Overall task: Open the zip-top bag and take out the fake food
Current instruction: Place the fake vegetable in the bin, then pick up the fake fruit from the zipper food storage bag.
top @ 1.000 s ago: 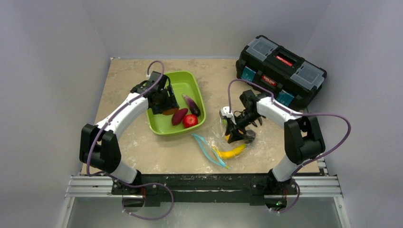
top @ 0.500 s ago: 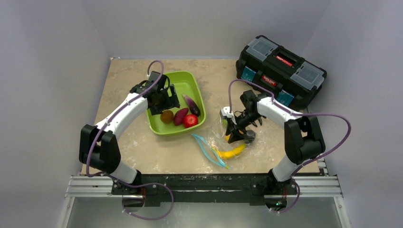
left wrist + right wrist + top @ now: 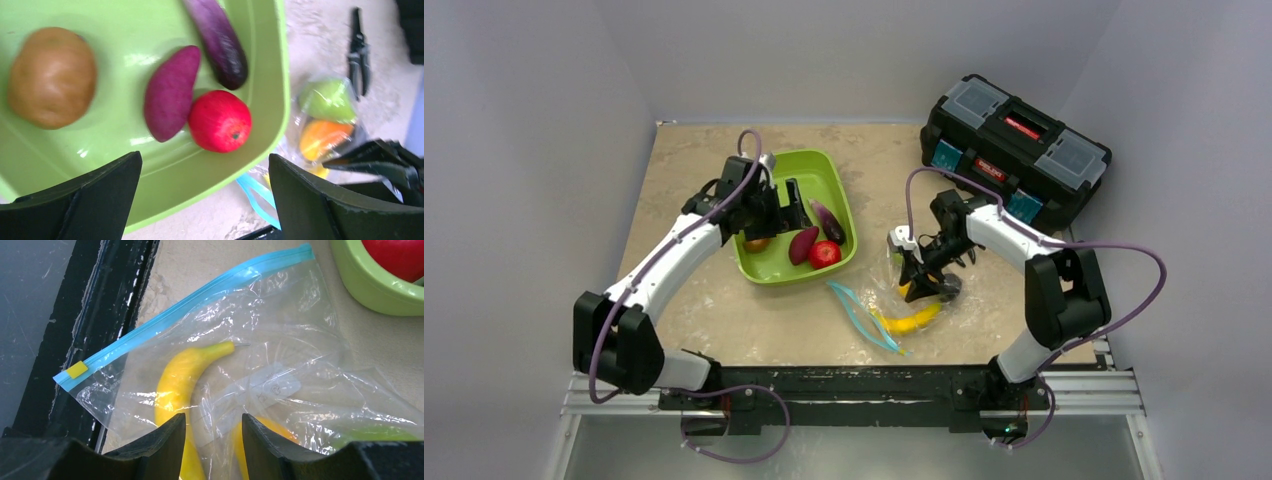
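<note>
The clear zip-top bag [image 3: 894, 300] lies on the table near the front, its teal zipper strip [image 3: 200, 295] toward the front edge. Inside it I see a yellow banana [image 3: 180, 380], an orange piece [image 3: 322, 137] and a green pear [image 3: 330, 100]. My right gripper [image 3: 912, 280] is partly open over the bag's plastic [image 3: 280, 340]. My left gripper [image 3: 205, 165] hangs open and empty over the lime-green tray [image 3: 824, 165]. In the tray lie a brown kiwi [image 3: 52, 77], a purple-red piece [image 3: 171, 92], an eggplant [image 3: 220, 42] and a red apple [image 3: 220, 121].
A black toolbox [image 3: 1014, 145] stands at the back right. Black-handled pliers [image 3: 359, 50] lie on the table just behind the bag. The black base rail [image 3: 854, 385] runs along the front edge, close to the bag's zipper.
My left gripper opened wide and let the brown kiwi drop into the tray, then rose a little. The right gripper and the bag have not moved.
</note>
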`<action>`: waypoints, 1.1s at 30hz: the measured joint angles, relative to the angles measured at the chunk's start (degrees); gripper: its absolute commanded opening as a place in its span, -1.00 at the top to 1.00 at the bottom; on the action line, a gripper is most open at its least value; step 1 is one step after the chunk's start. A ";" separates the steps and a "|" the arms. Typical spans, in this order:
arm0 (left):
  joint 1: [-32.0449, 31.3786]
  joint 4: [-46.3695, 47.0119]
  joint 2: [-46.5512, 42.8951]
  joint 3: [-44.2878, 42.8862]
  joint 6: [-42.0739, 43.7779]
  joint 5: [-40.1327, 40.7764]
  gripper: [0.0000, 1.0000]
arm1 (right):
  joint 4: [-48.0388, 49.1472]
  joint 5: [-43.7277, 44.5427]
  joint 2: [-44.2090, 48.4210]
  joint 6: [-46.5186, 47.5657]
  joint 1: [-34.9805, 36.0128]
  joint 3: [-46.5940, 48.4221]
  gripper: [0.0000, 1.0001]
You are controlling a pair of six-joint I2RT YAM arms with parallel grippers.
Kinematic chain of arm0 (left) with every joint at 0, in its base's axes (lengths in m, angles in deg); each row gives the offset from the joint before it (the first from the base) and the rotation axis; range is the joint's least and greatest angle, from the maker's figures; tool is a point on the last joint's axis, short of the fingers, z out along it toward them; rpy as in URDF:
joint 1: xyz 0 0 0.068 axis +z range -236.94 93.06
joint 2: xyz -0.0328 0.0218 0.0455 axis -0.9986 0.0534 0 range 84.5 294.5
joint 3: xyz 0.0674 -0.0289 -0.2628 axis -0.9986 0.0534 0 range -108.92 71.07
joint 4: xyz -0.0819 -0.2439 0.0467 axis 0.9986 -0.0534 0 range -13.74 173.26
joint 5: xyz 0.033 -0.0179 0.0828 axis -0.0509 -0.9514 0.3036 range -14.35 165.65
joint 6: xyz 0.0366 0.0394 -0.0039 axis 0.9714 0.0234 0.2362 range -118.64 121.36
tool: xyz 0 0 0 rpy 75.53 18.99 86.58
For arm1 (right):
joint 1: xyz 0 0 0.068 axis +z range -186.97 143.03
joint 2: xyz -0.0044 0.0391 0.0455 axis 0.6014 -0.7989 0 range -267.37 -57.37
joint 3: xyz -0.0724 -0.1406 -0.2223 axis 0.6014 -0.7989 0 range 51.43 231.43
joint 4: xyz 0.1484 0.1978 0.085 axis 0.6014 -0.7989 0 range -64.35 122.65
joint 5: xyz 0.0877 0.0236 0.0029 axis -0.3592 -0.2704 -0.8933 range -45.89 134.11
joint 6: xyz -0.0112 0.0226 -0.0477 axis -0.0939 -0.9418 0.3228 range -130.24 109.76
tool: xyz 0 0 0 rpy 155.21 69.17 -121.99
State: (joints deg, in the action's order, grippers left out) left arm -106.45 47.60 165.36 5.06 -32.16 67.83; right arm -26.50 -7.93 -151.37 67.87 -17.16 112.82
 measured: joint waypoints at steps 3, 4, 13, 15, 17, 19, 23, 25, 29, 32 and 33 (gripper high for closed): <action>0.00 3.65 -4.24 4.63 1.51 -5.53 -0.76 | -1.03 0.07 2.12 0.96 -0.02 0.17 0.05; 0.00 4.81 -5.66 6.16 1.79 -7.10 -0.73 | -1.60 0.11 3.17 1.51 -0.02 0.37 -0.03; -1.11 16.09 -24.57 22.03 5.46 -20.20 -0.71 | -9.18 0.00 9.90 12.00 0.26 1.40 -0.25; -3.41 18.86 -29.22 25.83 6.82 -20.70 -0.70 | -11.02 0.02 9.64 13.79 0.76 1.40 -0.23; -7.43 21.46 -33.38 29.44 8.76 -20.76 -0.69 | -11.30 0.17 9.77 14.58 2.05 0.63 -0.22; -11.39 23.82 -35.71 32.15 10.49 -20.22 -0.65 | -9.60 1.11 10.88 13.70 4.02 -1.70 -0.22; -18.99 28.04 -37.33 36.98 13.49 -17.20 -0.54 | -4.90 4.92 14.75 10.73 7.41 -8.63 -0.12; -21.97 29.11 -36.85 38.38 14.73 -14.93 -0.49 | -2.91 7.04 16.04 9.33 7.82 -11.32 -0.07; -27.50 32.26 -32.92 39.71 16.70 -9.70 -0.41 | 1.68 10.27 16.52 6.54 7.82 -14.53 -0.02; -30.21 35.39 -29.14 39.78 16.76 -7.21 -0.33 | 4.85 12.15 16.50 4.39 7.82 -16.06 0.04; -31.17 36.54 -27.87 39.78 16.74 -6.21 -0.32 | 5.79 12.59 16.50 3.78 7.82 -16.37 0.06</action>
State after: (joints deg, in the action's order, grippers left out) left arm -137.61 84.14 137.50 44.84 -15.41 61.62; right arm -20.71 4.66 -134.86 71.65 -9.33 96.45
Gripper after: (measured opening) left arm 0.695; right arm 0.496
